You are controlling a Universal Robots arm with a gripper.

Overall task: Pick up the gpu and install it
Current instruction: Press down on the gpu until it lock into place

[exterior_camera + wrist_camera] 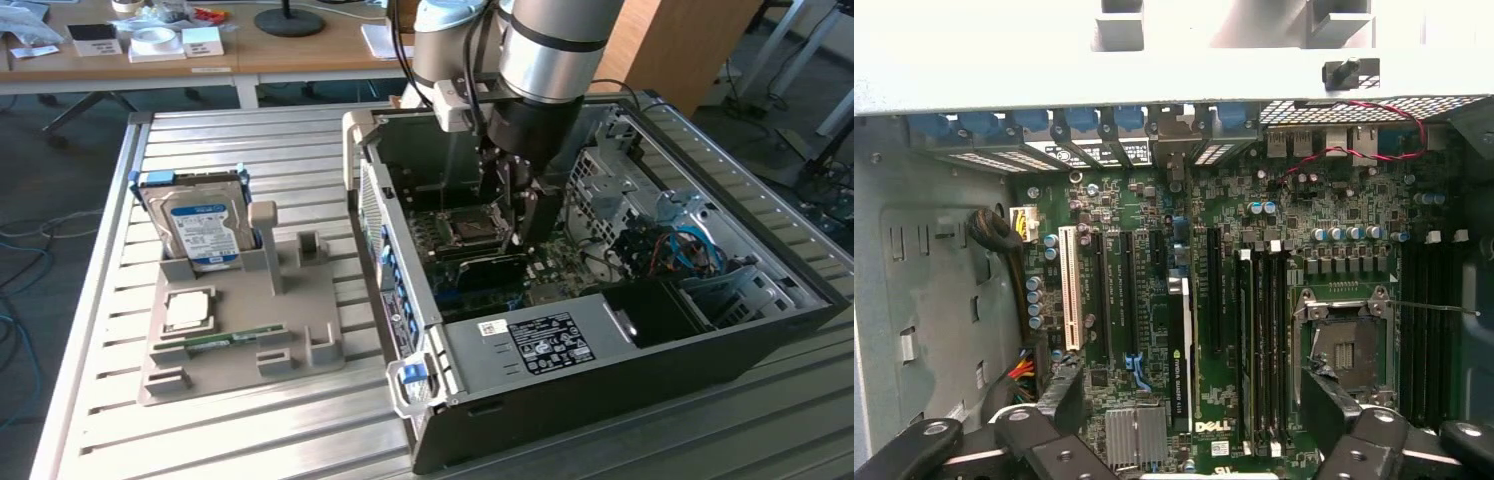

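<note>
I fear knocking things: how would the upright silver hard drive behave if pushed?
The hard drive stands on edge in the gray holder's slot, so it probably resists tipping. Its metal casing looks rigid and likely heavy for its size.

My black two-finger gripper (1194, 415) is cut off by the wrist frame's edge, fingertips (1069, 385) just showing | my silver arm (561, 45) hides motherboard inside the open black computer case (747, 330) in the exterior view | thin dark gpu card (1180, 350) seen edge-on, bracket end unclear | label text on silver hard drive (200, 225) too small to read
</note>
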